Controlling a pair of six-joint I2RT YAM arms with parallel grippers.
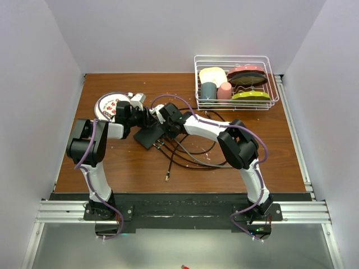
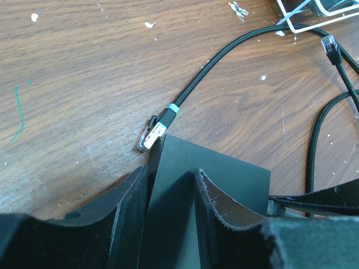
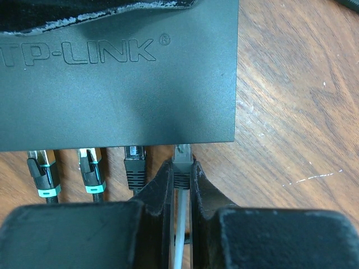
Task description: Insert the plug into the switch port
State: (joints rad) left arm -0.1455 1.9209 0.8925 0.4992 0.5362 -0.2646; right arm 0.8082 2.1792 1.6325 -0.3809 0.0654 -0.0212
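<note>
Lettering (image 3: pixel 78 53) on the switch (image 3: pixel 168 112) reads TP-LINK.

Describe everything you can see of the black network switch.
The switch is a flat, matte-black rectangular box, plastic by its look, with TP-LINK embossed on top. It lies flat on the wooden table. Along one long edge sit two teal-banded plugs and a black plug; the grey-cabled plug, pinched in the right claw, is at the end port. The left claw straddles the opposite side.
</note>
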